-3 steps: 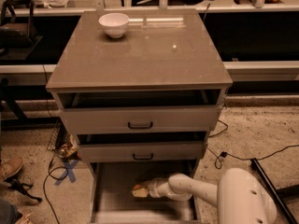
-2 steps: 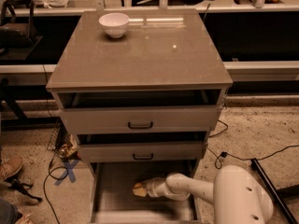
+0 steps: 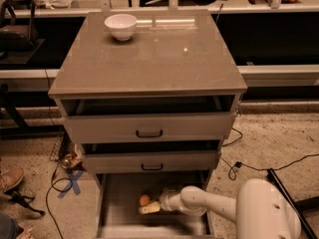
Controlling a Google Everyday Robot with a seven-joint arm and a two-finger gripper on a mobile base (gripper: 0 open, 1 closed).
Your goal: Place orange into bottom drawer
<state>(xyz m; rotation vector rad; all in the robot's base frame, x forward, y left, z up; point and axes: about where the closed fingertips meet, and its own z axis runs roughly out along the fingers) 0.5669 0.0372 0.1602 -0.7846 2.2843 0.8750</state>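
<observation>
Lying beside tool (image 3: 149,209), btm drawer (image 3: 117,203): orange (image 3: 144,200)

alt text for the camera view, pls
The gripper is low inside the open bottom drawer, with the orange right at its tip. A white bowl sits on the cabinet top above.

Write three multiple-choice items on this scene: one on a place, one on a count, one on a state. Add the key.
1. Where is the orange? A on the ground; B in the bottom drawer; C on a chair.
2. How many dark handles show? A one; B two; C four.
3. The bottom drawer is: A open; B shut; C removed.
1 B: it lies on the drawer floor beside the gripper.
2 B: two handles, one above the other.
3 A: its floor shows, with the gripper inside.
</observation>
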